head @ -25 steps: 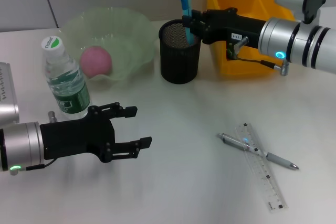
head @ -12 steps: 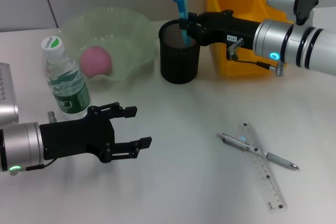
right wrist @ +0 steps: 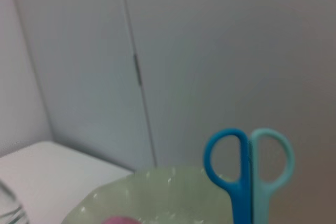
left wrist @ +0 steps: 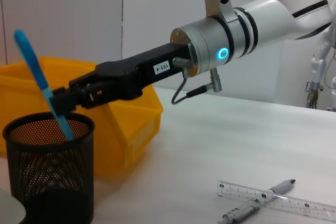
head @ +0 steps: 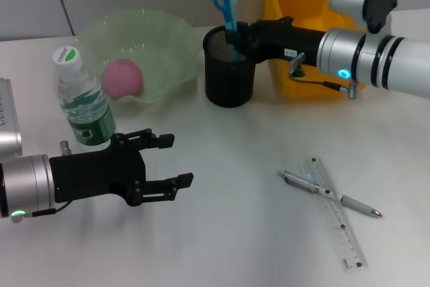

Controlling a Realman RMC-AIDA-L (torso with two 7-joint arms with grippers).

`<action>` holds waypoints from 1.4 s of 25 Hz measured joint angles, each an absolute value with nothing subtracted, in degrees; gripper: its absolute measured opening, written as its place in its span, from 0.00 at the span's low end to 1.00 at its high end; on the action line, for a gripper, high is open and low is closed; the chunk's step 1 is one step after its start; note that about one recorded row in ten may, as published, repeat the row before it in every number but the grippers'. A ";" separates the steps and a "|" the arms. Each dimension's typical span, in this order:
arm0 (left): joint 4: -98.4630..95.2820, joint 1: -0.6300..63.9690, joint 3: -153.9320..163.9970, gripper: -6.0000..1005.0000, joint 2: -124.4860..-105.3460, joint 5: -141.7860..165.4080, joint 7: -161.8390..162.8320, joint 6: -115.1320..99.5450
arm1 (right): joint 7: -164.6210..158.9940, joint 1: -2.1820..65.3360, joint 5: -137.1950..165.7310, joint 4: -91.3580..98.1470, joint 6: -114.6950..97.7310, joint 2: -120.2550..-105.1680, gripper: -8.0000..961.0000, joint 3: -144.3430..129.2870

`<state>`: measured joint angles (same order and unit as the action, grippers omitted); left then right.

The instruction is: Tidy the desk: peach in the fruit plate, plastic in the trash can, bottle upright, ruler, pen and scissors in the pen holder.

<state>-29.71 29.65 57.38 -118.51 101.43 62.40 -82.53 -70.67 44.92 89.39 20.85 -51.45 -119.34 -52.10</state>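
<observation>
1. From the head view you see the right gripper (head: 236, 39) over the pen holder (head: 229, 72), jaws clenched on the scissors (head: 226, 1), blades inside.
2. Your left wrist view shows them tilted (left wrist: 44, 90).
3. The left gripper (head: 168, 160) hovers above the worktop (head: 228, 220), jaws released.

the right gripper (head: 236, 39), black on a silver forearm with a lit blue ring, reaches in level from the right, its fingers closed together. the left gripper (head: 170, 160), black on a silver wrist, hangs low at the near left, fingers (head: 156, 140) spread apart.
</observation>
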 joint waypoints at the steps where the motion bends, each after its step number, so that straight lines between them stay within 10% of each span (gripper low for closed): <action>1: -29.73 29.65 57.38 0.77 -118.48 101.43 62.40 -82.53 | -70.80 44.94 89.40 20.88 -51.30 -119.32 0.25 -52.74; 19: -30.06 29.88 57.39 0.77 -118.45 101.34 62.40 -82.46 | -71.95 44.39 87.83 23.01 -50.63 -119.32 0.69 -53.33; 35: -29.85 29.45 57.30 0.77 -118.48 100.37 62.56 -82.51 | -73.94 42.13 84.88 27.15 -54.25 -119.36 0.79 -53.50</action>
<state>-29.85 29.45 57.30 -118.48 100.37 62.56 -82.51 -73.94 42.13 84.88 27.15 -54.25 -119.36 -53.50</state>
